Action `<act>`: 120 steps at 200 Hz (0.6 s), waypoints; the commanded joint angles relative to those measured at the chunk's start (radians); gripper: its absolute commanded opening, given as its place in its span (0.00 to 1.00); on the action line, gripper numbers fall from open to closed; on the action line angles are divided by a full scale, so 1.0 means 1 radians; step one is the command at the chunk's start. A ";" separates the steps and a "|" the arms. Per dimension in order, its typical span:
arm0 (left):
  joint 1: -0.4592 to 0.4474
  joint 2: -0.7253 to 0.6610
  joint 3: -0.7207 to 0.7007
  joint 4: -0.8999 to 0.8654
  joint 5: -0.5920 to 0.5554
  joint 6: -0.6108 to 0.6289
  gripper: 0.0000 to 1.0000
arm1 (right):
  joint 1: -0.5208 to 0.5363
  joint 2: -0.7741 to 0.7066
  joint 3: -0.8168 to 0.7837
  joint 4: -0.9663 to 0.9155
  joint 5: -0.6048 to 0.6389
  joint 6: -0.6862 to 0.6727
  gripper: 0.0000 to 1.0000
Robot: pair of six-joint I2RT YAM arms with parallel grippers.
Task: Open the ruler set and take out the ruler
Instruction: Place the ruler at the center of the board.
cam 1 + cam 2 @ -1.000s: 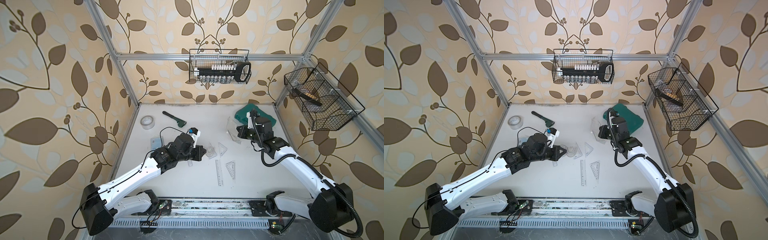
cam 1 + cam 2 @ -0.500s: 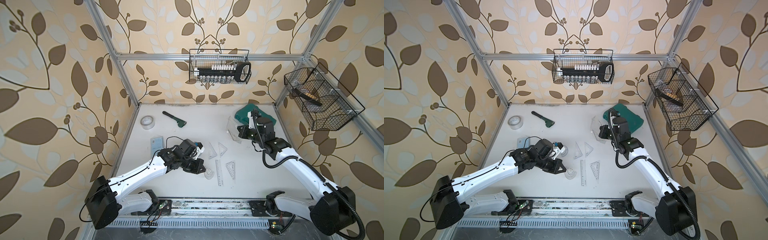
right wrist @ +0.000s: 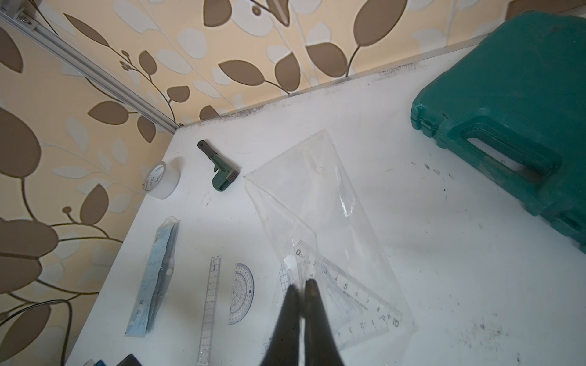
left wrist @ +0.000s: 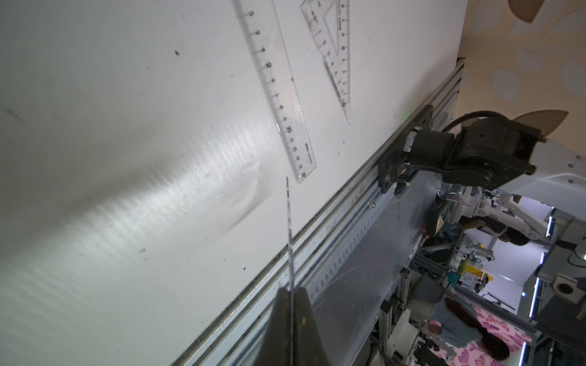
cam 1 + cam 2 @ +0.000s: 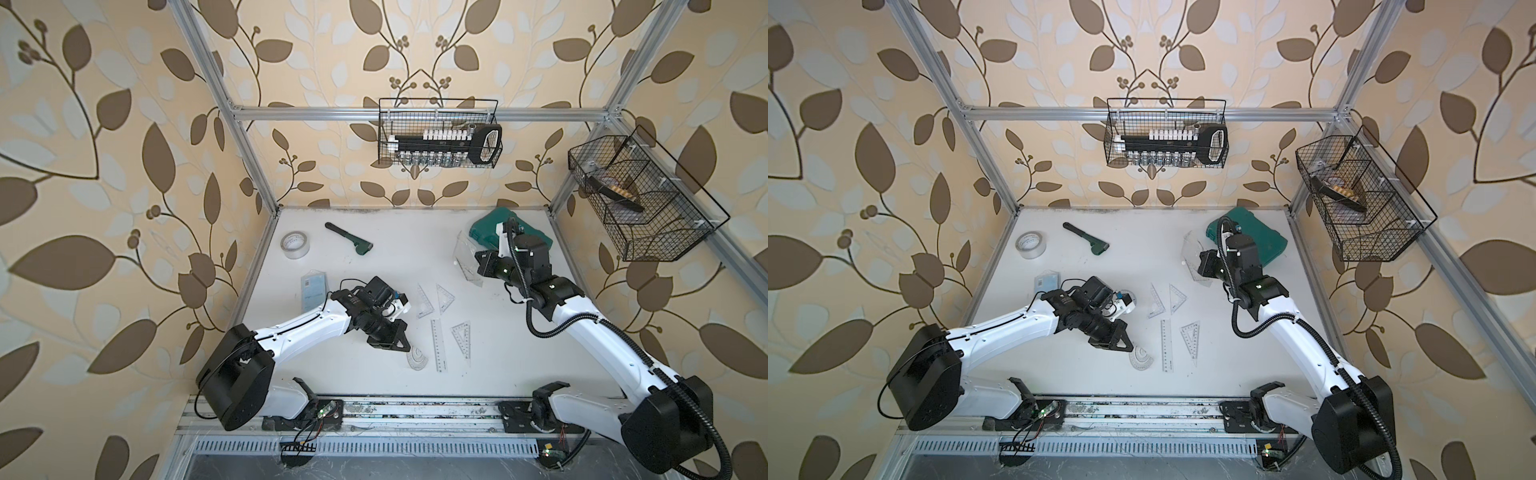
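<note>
Clear plastic formed every drawing tool on the white table point(image 5: 519, 357). One ruler set pouch point(image 3: 317, 190) sat at 2 o'clock on the table, pinched near one end between the closed fingers of the right gripper point(image 3: 302, 285). One enclosed set square point(image 3: 352, 304) lay inside it, with the numerals 0, 5 and 10 legible on its scale. One straight ruler point(image 5: 437, 344) lay flat outside the pouch at 5 o'clock, close to centre; the left wrist view showed the numerals 2 and 10 on it. Three loose squares were counted: paired set squares point(image 5: 424, 301) side by side at centre, and a third set square point(image 5: 462, 338) just beside the ruler on its 3 o'clock side. The left gripper point(image 4: 290, 294) was clamped on one protractor point(image 5: 417, 358) at 6 o'clock, just beside the ruler's near end. The right wrist view showed a second protractor point(image 3: 241, 293) lying flat, with a graduated strip point(image 3: 211, 304) beside it; whether that strip was the same ruler could not be determined. Other items, one each: a tape roll point(image 3: 165, 183) at 10 o'clock, its red print not legible; a green hand tool point(image 3: 222, 172) at 11 o'clock; a green carry case point(image 3: 507, 95) at 1 o'clock; a blue sleeve point(image 3: 155, 275) at 9 o'clock. Two wire baskets point(image 5: 438, 100) hung on the walls.
</note>
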 commanded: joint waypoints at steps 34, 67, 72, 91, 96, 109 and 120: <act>0.019 0.088 0.024 -0.011 0.012 0.081 0.01 | -0.003 -0.005 0.011 0.000 0.000 -0.008 0.00; 0.029 0.120 0.036 -0.008 -0.040 0.081 0.11 | -0.004 -0.003 0.011 0.000 -0.003 -0.008 0.00; 0.033 0.126 0.041 -0.014 -0.056 0.081 0.13 | -0.003 -0.003 0.011 0.000 -0.003 -0.008 0.00; 0.043 0.142 0.063 -0.041 -0.125 0.084 0.23 | -0.004 -0.009 0.010 -0.003 0.001 -0.009 0.00; 0.045 0.143 0.066 -0.040 -0.137 0.083 0.26 | -0.004 -0.011 0.010 -0.003 0.001 -0.010 0.00; 0.052 0.134 0.070 -0.032 -0.164 0.075 0.31 | -0.004 -0.015 0.013 -0.008 0.005 -0.012 0.00; 0.057 0.124 0.074 -0.027 -0.186 0.068 0.39 | -0.004 -0.020 0.013 -0.012 0.008 -0.016 0.00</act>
